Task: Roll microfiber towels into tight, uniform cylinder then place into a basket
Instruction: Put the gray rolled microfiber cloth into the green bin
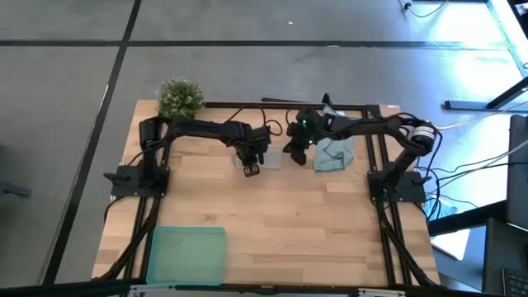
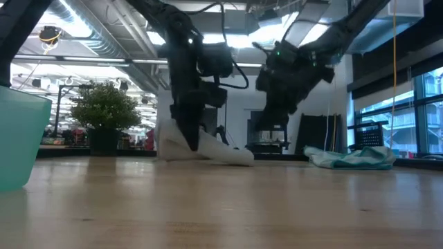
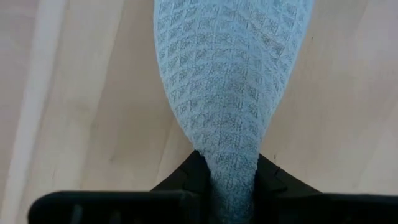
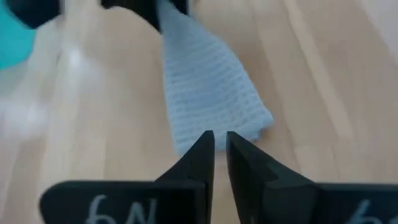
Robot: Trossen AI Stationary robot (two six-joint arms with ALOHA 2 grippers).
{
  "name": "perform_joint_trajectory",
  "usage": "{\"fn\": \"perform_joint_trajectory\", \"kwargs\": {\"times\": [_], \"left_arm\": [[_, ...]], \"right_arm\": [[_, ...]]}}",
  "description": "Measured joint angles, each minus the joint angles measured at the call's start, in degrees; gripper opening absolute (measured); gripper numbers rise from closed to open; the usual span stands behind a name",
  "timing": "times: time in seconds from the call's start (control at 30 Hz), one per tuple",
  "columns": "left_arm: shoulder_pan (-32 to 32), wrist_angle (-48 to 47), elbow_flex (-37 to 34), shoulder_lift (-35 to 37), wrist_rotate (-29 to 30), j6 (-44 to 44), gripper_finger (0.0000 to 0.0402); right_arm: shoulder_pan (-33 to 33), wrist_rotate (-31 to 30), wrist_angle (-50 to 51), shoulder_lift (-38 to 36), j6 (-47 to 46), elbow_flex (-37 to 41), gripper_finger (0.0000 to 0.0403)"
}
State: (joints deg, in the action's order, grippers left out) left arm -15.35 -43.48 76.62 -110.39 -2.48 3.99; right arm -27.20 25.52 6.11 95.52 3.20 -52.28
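Note:
The pale grey towel (image 1: 262, 160) lies at the table's far middle, one end held by my left gripper (image 1: 252, 167), which is shut on it. My right gripper (image 1: 295, 155) hangs just to the towel's right, above the table, fingers shut with nothing between them (image 4: 219, 140). In the low view it (image 2: 275, 123) stands clear of the cloth. The light blue towel (image 1: 336, 153) lies crumpled on the table farther right. The mint-green basket (image 1: 186, 254) sits at the near left edge. My left gripper pinches one bunched end of the grey towel (image 3: 233, 168) between its two fingers, coming from above and pointing down. That end is down at the table top; the cloth widens away from the fingers, and its other end (image 2: 232, 155) rests on the table.
A potted plant (image 1: 180, 97) stands at the far left corner. Black frame rails (image 1: 375, 177) run along the table's sides. Bare wood (image 1: 289, 223) stretches between the towels and the basket (image 2: 17, 138).

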Motion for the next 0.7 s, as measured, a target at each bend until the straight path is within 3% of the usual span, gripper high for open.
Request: {"fn": "perform_joint_trajectory", "kwargs": {"times": [0.27,0.7], "left_arm": [[0.00,-2.85,0.07,7.07,2.21,1.70,0.0051],[2.89,-14.71,0.07,21.34,3.50,5.06,0.0051]], "right_arm": [[0.02,-0.20,11.64,-7.92,4.89,-3.71,0.0045],[0.41,-0.45,13.50,-16.67,7.53,-3.73,0.0045]]}}
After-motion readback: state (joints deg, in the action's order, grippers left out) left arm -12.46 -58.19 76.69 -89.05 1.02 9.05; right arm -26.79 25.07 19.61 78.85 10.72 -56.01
